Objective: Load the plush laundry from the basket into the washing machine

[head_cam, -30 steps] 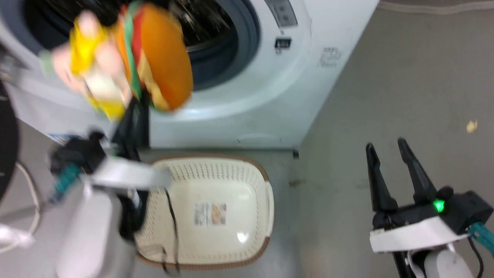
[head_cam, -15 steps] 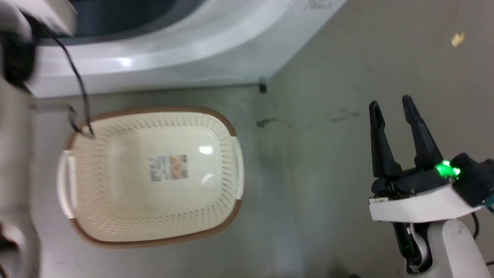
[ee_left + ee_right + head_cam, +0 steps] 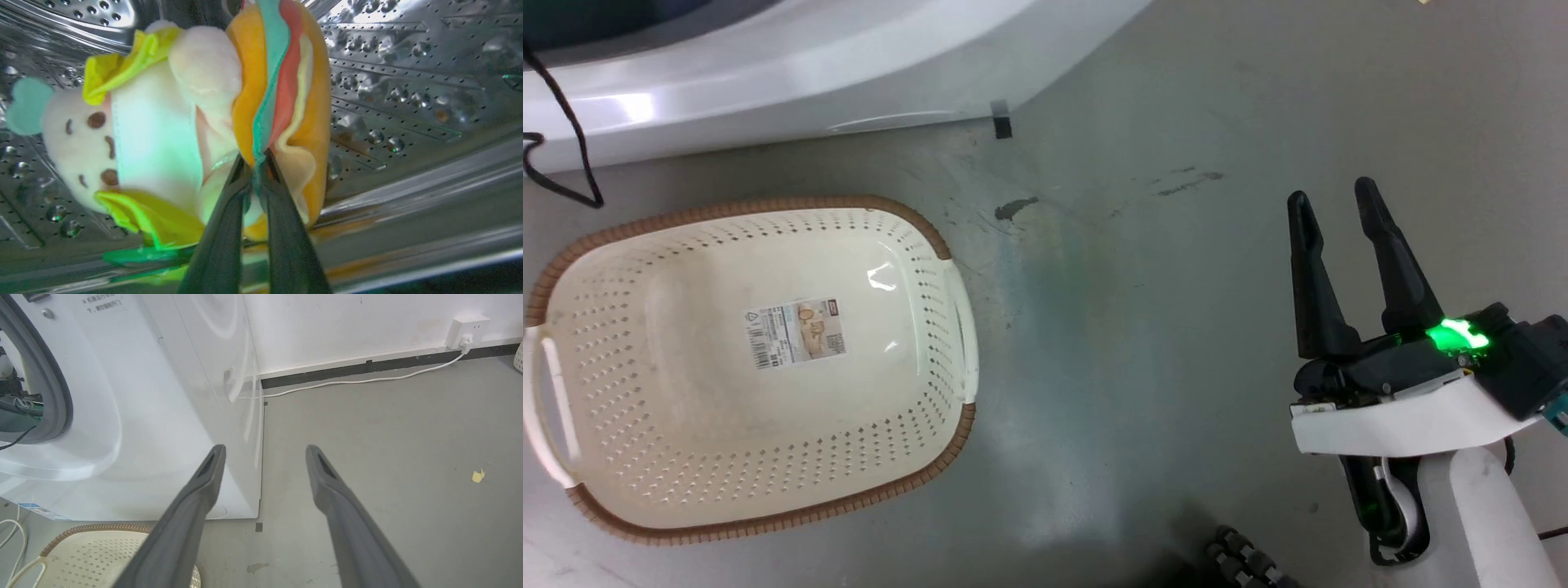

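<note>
The left gripper (image 3: 255, 163) is pinched tight on the striped bun of the plush laundry (image 3: 163, 122), the doll bulging toward ten o'clock, inside the steel drum (image 3: 408, 81) of the washing machine (image 3: 768, 65). The right gripper (image 3: 1331, 196) hangs spread wide, holding nothing (green light (image 3: 1454, 335) at its base), with the basket (image 3: 907, 351) at its nine o'clock and the washing machine toward eleven.

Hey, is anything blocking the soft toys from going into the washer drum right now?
Nothing visible does. The left claw, shut on the soft toys, holds them inside the steel drum, with only bare perforated metal around them.
</note>
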